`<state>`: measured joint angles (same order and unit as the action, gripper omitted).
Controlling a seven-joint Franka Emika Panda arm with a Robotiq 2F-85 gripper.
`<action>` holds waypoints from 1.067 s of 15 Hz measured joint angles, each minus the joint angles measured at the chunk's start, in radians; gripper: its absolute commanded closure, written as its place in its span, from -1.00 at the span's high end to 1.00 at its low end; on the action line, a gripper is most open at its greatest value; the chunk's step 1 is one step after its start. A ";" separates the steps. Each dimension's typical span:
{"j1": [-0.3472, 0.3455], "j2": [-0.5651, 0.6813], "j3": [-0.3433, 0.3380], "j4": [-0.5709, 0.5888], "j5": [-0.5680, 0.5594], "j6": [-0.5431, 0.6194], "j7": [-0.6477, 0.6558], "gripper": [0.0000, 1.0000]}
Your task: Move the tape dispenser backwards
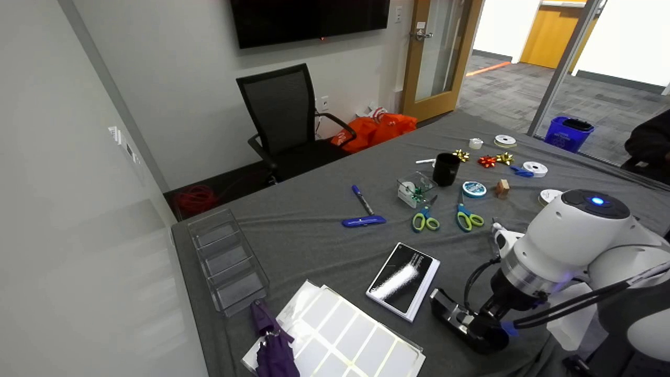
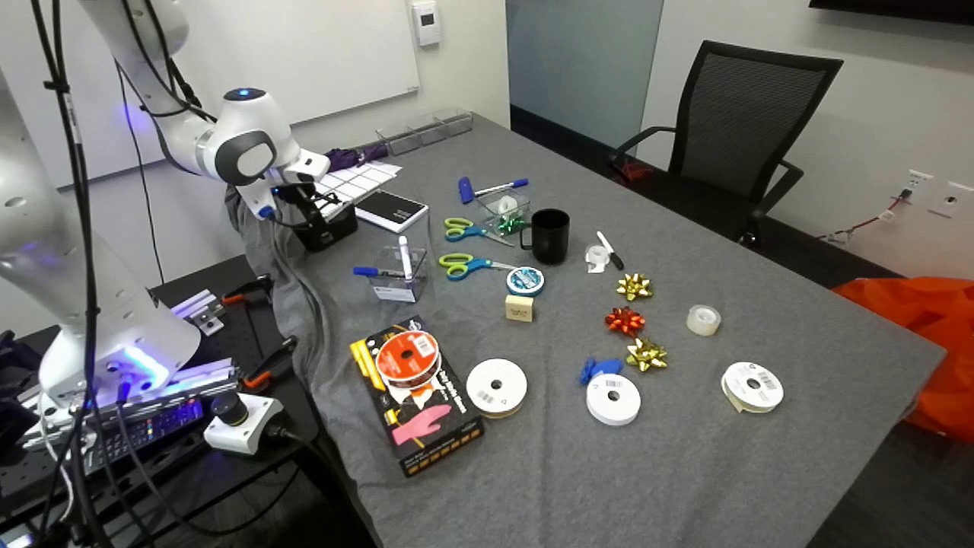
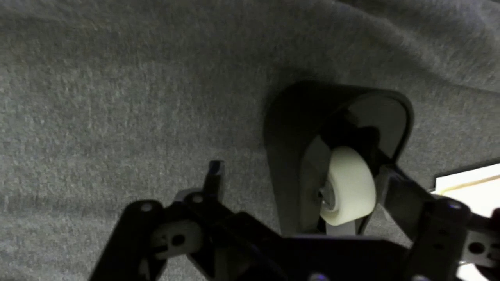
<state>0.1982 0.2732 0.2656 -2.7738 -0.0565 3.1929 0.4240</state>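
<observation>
Left to right in an exterior view: purple umbrella [image 1: 275, 352], label sheets [image 1: 337, 335], glossy box [image 1: 403, 277], and there on the desk [image 1: 314, 251], just beside the box, sits the tape dispenser [image 1: 449, 314]! Over to the wrist view: the hand [image 3: 300, 168] is spread wide, nothing gripped. On the left, one finger [image 3: 214, 179], well apart from the dispenser; white tape roll [image 3: 351, 187] in the middle; on the right, the other finger [image 3: 400, 195] overlapping the rim: inside, outside or touching, I can't tell. My call: lining up for the grasp. Play it well: shift rightward until both fingers straddle the walls evenly, clear of the roll, then squeeze gently. Next, a low, straight drag, easy over the wrinkled cloth [image 3: 117, 117], without clipping the box.
</observation>
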 measured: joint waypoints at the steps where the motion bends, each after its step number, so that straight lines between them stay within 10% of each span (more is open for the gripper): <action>1: -0.010 0.008 0.016 0.000 0.025 0.015 -0.028 1.00; 12: -0.232 0.048 0.245 0.001 0.021 0.038 -0.097 1.00; 16: -0.227 0.046 0.222 0.001 0.026 0.010 -0.120 1.00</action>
<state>-0.0291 0.3192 0.4876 -2.7729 -0.0307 3.2031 0.3040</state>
